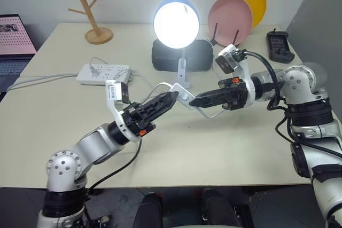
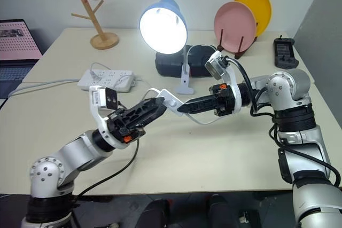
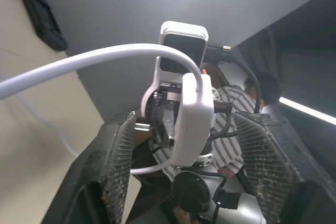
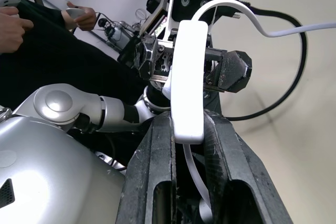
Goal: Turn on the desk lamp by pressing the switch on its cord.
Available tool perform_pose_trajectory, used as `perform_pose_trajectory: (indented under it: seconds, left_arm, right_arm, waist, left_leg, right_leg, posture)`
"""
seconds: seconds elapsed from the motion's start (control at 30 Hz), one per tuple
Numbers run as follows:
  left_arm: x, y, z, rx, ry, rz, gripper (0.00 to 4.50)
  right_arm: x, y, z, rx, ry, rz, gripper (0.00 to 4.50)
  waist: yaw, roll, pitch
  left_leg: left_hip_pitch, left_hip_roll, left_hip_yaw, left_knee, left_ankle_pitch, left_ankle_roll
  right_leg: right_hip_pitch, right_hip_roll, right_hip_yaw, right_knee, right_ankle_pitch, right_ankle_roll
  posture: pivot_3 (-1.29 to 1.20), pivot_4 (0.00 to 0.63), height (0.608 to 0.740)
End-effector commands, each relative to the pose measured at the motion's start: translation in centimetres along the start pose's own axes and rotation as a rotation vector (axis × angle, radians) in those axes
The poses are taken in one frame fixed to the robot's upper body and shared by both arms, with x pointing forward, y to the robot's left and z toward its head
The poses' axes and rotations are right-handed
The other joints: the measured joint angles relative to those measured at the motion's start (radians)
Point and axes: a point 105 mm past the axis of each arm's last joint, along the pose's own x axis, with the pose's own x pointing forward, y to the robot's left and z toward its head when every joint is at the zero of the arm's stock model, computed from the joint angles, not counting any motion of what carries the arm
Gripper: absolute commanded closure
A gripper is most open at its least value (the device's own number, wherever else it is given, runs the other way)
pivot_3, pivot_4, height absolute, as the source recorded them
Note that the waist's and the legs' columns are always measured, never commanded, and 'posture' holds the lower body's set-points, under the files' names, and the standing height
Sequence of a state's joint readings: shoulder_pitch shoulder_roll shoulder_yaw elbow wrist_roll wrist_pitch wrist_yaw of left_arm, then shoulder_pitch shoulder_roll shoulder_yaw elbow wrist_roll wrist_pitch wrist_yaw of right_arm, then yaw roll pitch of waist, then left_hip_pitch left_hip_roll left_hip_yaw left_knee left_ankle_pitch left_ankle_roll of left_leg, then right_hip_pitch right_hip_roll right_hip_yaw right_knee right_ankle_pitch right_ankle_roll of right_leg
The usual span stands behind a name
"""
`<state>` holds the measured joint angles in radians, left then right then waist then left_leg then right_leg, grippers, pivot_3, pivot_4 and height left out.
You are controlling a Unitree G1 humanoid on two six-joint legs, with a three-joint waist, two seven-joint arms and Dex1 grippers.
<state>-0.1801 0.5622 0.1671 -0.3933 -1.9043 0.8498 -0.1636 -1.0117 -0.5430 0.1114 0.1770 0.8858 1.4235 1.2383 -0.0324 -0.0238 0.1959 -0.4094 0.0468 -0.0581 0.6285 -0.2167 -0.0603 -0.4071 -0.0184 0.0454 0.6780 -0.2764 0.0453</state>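
The switch is a slim, light, hard plastic bar hanging in the air over the surface, in front of the lit desk lamp; best pinched across its narrow sides (the cord gives no purchase). The right gripper is clenched on one end. The left gripper, jaws released, straddles the other end without touching.
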Motion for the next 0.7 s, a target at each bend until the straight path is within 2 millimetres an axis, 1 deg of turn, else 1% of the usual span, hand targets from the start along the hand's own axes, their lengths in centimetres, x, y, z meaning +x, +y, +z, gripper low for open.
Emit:
perform_pose_trajectory:
  seconds: [0.03, 0.07, 0.1, 0.17, 0.23, 0.3, 0.33, 0.4, 0.47, 0.57, 0.7]
  left_arm:
    - [-1.7, -1.0, 0.5, 0.036, 0.021, 0.018, 0.29]
    - [-3.0, -1.1, 0.9, 0.091, 0.059, 0.072, 0.11]
    - [-3.9, -1.2, 1.1, 0.129, 0.091, 0.108, 0.03]
    - [-4.9, -1.1, 1.5, 0.278, 0.203, 0.192, 0.03]
    - [-5.3, -1.0, 2.3, 0.448, 0.305, 0.253, 0.03]
    - [-5.3, -1.2, 3.0, 0.563, 0.365, 0.279, 0.03]
    - [-5.3, -1.1, 3.4, 0.620, 0.392, 0.294, 0.03]
    - [-5.5, -0.6, 4.4, 0.773, 0.483, 0.356, 0.03]
    - [-5.7, -0.4, 4.6, 0.894, 0.588, 0.370, 0.03]
    - [-5.5, -0.3, 4.7, 0.993, 0.659, 0.344, 0.03]
    - [-5.6, 0.5, 5.4, 1.040, 0.682, 0.348, 0.03]
  right_arm:
    - [0.5, 0.1, 0.9, -0.064, -0.014, 0.003, 4.13]
    - [0.7, -1.0, 0.9, -0.113, -0.010, -0.055, 4.13]
    - [0.9, -1.7, 0.9, -0.150, -0.004, -0.096, 4.13]
    - [1.2, -3.5, 0.5, -0.248, 0.037, -0.185, 4.13]
    - [1.5, -5.4, 0.2, -0.379, 0.093, -0.288, 4.13]
    - [1.8, -6.4, 0.3, -0.472, 0.116, -0.334, 4.13]
    - [1.9, -7.2, 0.3, -0.526, 0.145, -0.378, 4.13]
    - [2.0, -8.9, -0.1, -0.686, 0.251, -0.461, 4.13]
    - [2.0, -10.0, -0.4, -0.816, 0.341, -0.510, 4.13]
    - [2.1, -10.6, -1.3, -0.918, 0.437, -0.490, 4.13]
    - [2.3, -11.2, -2.8, -0.924, 0.477, -0.451, 4.13]
  waist:
    - [0.000, 0.000, 0.000]
    - [-0.001, -0.001, 0.000]
    - [-0.011, -0.003, 0.001]
    - [-0.014, -0.002, 0.003]
    - [-0.012, -0.001, 0.003]
    - [-0.010, -0.001, 0.004]
    - [-0.009, -0.001, 0.004]
    - [-0.009, -0.001, 0.004]
    - [-0.008, -0.002, 0.004]
    - [-0.009, -0.001, 0.006]
    - [-0.008, -0.001, 0.006]
  left_leg:
    - [0.000, 0.000, 0.000, 0.000, 0.000, 0.000]
    - [0.000, 0.000, 0.000, 0.000, 0.000, 0.000]
    - [0.000, 0.000, 0.000, 0.000, 0.000, 0.000]
    - [-0.001, 0.002, 0.000, -0.002, 0.000, 0.000]
    - [-0.003, 0.001, 0.000, -0.002, 0.000, 0.000]
    - [-0.004, 0.001, 0.001, -0.002, 0.000, 0.000]
    - [-0.006, 0.001, 0.000, -0.002, 0.000, 0.000]
    - [-0.008, 0.000, 0.002, -0.002, 0.000, -0.001]
    - [-0.010, 0.000, 0.003, -0.003, 0.000, -0.002]
    - [-0.010, 0.001, 0.004, -0.005, 0.000, -0.003]
    - [-0.011, 0.001, 0.004, -0.006, -0.001, -0.003]
  right_leg:
    - [0.000, 0.000, 0.000, 0.000, 0.000, 0.000]
    - [0.000, 0.000, 0.000, 0.000, 0.000, 0.000]
    - [0.000, 0.000, 0.000, -0.001, 0.000, 0.000]
    - [-0.004, 0.001, 0.000, 0.001, 0.000, -0.001]
    - [-0.006, 0.002, -0.001, 0.002, -0.003, 0.000]
    - [-0.007, 0.001, 0.000, 0.001, -0.003, 0.000]
    - [-0.008, 0.001, -0.001, 0.001, -0.003, 0.000]
    - [-0.011, 0.001, 0.001, 0.000, -0.002, 0.001]
    - [-0.012, 0.000, 0.002, 0.000, 0.000, -0.002]
    - [-0.014, 0.000, 0.002, -0.002, 0.000, -0.003]
    - [-0.014, 0.000, 0.001, -0.001, 0.000, -0.003]
  posture:
    - [0.00, 0.150, 0.740]
    - [0.00, 0.150, 0.740]
    - [0.00, 0.150, 0.740]
    - [0.00, 0.150, 0.740]
    - [0.00, 0.150, 0.740]
    - [0.00, 0.150, 0.740]
    - [0.00, 0.150, 0.740]
    - [0.00, 0.150, 0.740]
    - [0.00, 0.150, 0.740]
    - [0.00, 0.150, 0.740]
    - [0.00, 0.150, 0.740]
